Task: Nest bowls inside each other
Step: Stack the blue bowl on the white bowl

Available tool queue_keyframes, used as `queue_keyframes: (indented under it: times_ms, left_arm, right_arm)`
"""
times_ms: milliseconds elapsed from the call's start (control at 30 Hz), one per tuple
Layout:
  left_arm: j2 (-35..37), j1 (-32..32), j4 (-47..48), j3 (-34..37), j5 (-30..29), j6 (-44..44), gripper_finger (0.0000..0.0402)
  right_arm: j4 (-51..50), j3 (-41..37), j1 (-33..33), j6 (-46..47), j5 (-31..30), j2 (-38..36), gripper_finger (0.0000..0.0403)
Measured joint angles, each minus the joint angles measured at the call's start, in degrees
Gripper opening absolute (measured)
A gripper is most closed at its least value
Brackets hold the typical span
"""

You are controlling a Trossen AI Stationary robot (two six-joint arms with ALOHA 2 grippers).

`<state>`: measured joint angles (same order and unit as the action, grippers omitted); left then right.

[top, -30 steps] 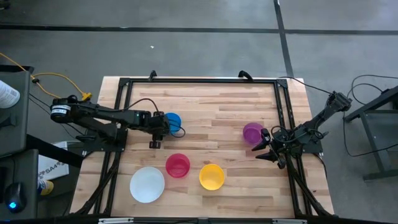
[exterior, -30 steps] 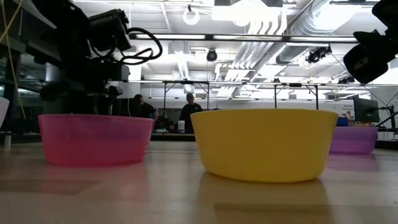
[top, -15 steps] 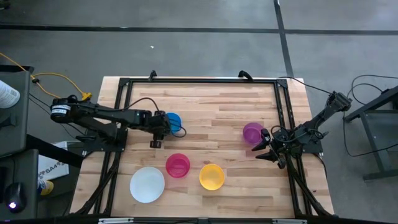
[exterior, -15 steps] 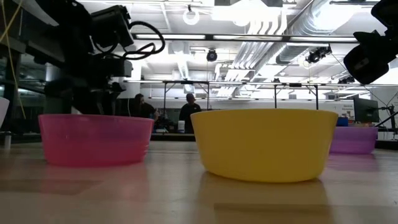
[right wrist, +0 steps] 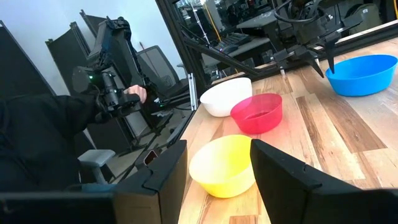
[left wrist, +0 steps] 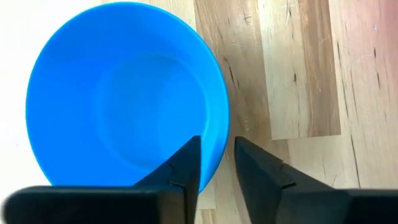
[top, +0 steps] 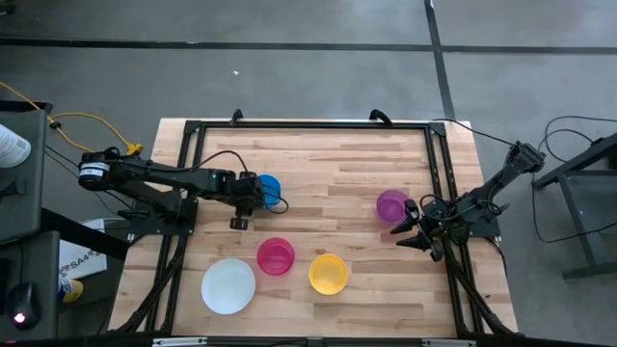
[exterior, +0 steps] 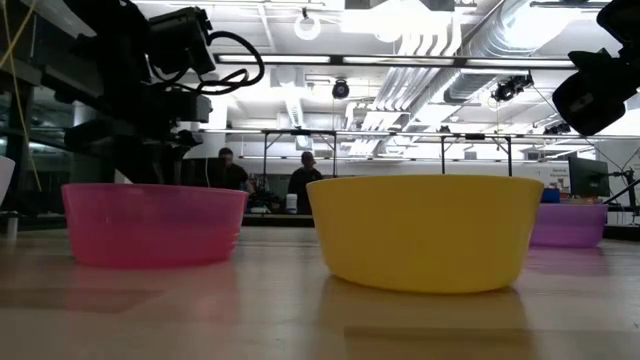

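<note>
The blue bowl point(top: 271, 186) point(left wrist: 124, 93) stands on its base at the table's left. My left gripper point(top: 256, 197) point(left wrist: 216, 142) slants down over its rim, open, with one finger inside the bowl and one outside; a narrow gap shows beside the outer finger. The red bowl point(top: 276, 256), yellow bowl point(top: 328, 273) and white bowl point(top: 228, 285) stand apart near the front edge. The purple bowl point(top: 391, 204) stands at the right. My right gripper point(top: 402, 235) point(right wrist: 217, 149) waits beside the purple bowl, level, open and empty.
Black frame rails point(top: 308, 125) run round the tabletop, and the arm bases sit at its left and right edges. Bare wood lies in the table's middle and far half. A person's hand on a control handle point(right wrist: 127, 96) shows beyond the table in the right wrist view.
</note>
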<state>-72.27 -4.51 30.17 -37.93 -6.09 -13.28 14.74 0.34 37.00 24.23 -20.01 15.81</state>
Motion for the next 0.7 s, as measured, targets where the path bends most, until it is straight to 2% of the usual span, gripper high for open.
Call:
queue_keyframes:
  times_ms: [267,700]
  left_arm:
    - [0.0,0.0,0.02,-0.02,0.02,-0.02,0.001]
    - [0.0,0.0,0.05,-0.07,0.47,0.75,0.0002]
  right_arm:
    - [0.0,0.0,0.0,0.0,0.0,0.0,0.0169]
    - [0.0,0.02,-0.01,-0.02,0.0,0.0,0.0169]
